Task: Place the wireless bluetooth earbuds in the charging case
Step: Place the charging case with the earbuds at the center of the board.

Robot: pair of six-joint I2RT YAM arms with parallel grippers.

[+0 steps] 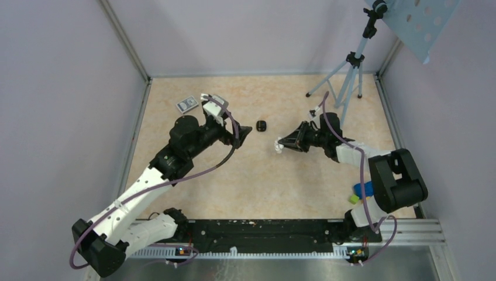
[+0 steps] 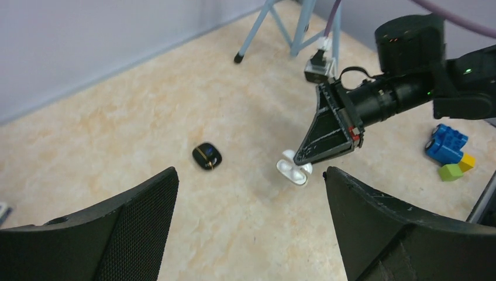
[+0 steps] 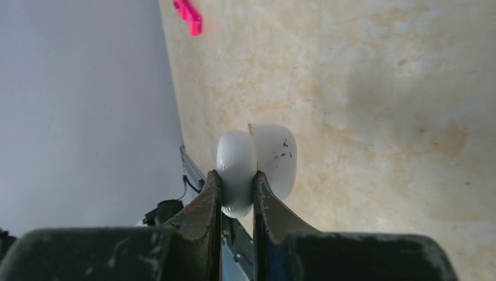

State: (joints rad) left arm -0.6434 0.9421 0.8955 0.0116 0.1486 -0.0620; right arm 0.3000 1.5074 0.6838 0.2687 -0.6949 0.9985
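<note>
The right gripper (image 1: 280, 144) is clamped tight on the white charging case (image 3: 275, 157); in the right wrist view its two dark fingers (image 3: 207, 202) pinch only one half of it. The case is a small, glossy, rounded clamshell, and it stands partly open: the pinched half is smooth and clean, the free half beside it carries a few dark specks, and a tiny yellowish bit shows at the top of the seam between them. Its inside shows in the left wrist view. From the left wrist view the case hangs at the tip of the right gripper, low over the beige table (image 1: 257, 187); whether it touches the surface cannot be told. A small black case (image 1: 261, 125), pebble-shaped with a thin gold line, lies flat on the table between the two grippers, near the tip of the left one. The left gripper (image 2: 251, 175) hovers with its fingers spread wide apart and nothing between them. Coloured toy blocks (image 2: 447, 151) lie beside the right arm, well apart from both cases
</note>
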